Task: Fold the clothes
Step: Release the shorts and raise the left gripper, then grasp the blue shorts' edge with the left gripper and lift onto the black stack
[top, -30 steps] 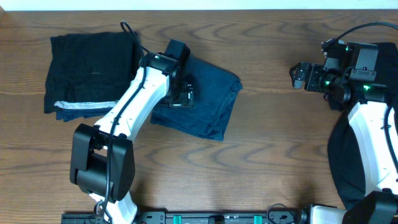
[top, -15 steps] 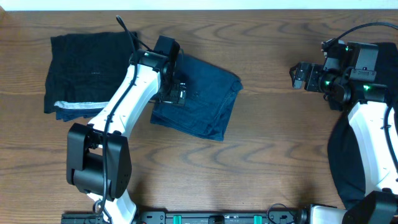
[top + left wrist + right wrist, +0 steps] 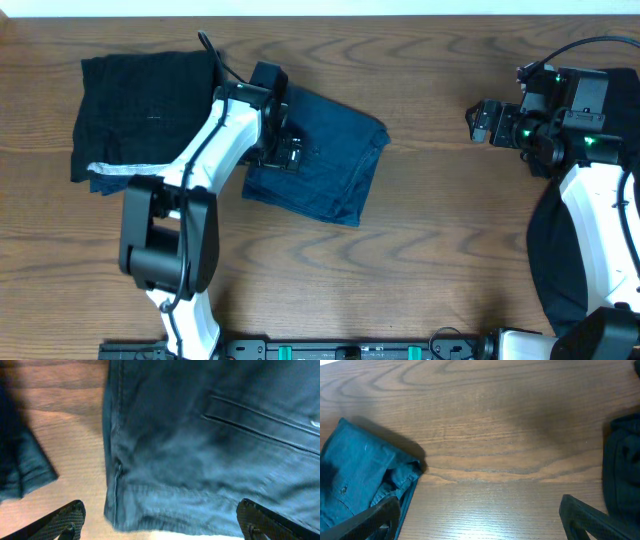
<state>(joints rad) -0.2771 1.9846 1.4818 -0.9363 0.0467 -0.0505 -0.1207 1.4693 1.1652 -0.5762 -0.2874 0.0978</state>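
Compared with half a second ago, the left arm's elbow has swung slightly toward the folded blue denim garment (image 3: 335, 165), while the left pincer (image 3: 289, 152) has barely shifted over that garment's left part.

From overhead, the white arm covers the denim's left edge and the near corner of the black folded cloth with a pale stripe (image 3: 135, 110), which lies just left of the denim on the brown wood worktop (image 3: 440, 240). A dark cloth (image 3: 545, 265), well right of the denim, is cut off by the right arm and the picture edge. The left wrist view is blurred; a pocket seam shows on the denim (image 3: 210, 455).

The left pincer (image 3: 160, 527) is spread wide above the denim, gripping nothing; whether it touches the fabric cannot be told. The right pincer (image 3: 482, 520), well right of the denim, is also spread wide and empty, over bare wood.
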